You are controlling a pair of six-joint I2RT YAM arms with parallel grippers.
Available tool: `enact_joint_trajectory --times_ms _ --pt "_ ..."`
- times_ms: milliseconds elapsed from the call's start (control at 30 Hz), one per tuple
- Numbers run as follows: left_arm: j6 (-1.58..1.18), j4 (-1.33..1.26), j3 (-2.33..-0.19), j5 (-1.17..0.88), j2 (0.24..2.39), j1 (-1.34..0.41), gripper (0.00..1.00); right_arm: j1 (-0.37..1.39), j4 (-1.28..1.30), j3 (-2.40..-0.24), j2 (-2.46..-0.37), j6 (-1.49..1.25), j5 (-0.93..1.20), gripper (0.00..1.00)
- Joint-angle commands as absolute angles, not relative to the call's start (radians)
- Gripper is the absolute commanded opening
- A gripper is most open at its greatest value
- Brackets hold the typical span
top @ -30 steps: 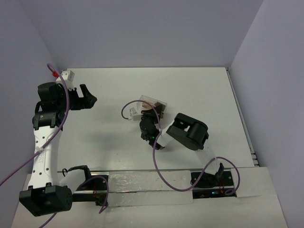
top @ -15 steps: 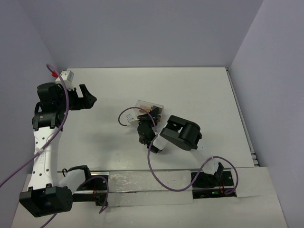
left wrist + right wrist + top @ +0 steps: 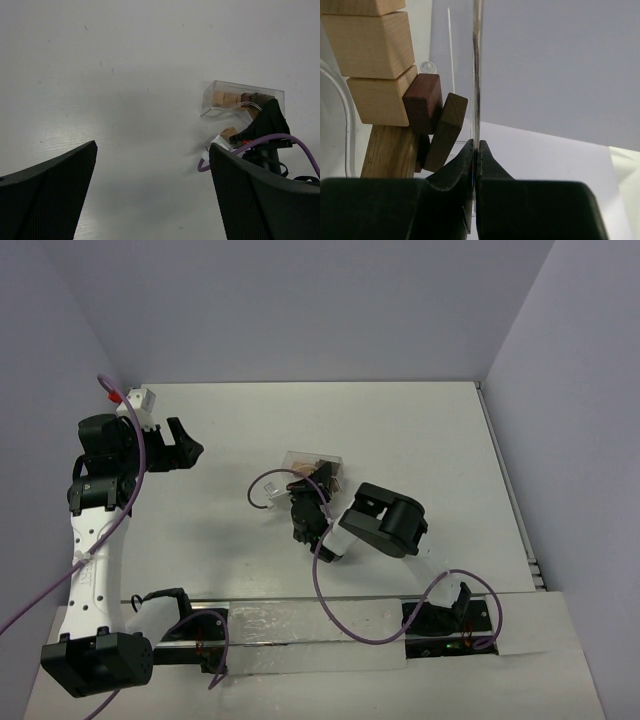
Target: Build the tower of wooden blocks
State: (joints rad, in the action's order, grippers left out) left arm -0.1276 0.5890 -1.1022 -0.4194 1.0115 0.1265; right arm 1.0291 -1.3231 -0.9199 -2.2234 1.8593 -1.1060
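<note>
- L side: the left gripper (image 3: 190, 440) hangs over the far-left part of the table (image 3: 420, 430), jaws spread full wide w/ nothing between them. It is well apart from the action.
- Centre: a clear tray (image 3: 312, 458) sits mid-table w/ the wood blocks (image 3: 224, 99) inside, tan and dark brown, bunched vs. one wall.
- One tan block (image 3: 229, 133) shows just below the tray in the left wrist view. Can't tell if it's in or out of the plastic.
- No tower up in any view, so stacking looks not yet begun.
- R of centre: the right gripper (image 3: 476, 146) is pinched tight on the tray's thin clear wall, not on any block. A dark brown block (image 3: 447, 127) leans just beside one finger.
- Step in hand, as I read it: handling the tray to get at the blocks.
- Next move prob. calls for tipping or shifting the tray so blocks land on bare table, then letting go of the wall.
- After that, one block at a time. They are tiny vs. the jaws, so each grip needs to be square and centred.
</note>
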Motion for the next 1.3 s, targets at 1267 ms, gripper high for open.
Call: enact_joint_trajectory --times_ms 1267 --pt "-0.136 0.566 -1.112 -0.426 0.994 0.13 0.99 0.919 -1.766 -0.967 -2.057 1.941 -1.089 0.0"
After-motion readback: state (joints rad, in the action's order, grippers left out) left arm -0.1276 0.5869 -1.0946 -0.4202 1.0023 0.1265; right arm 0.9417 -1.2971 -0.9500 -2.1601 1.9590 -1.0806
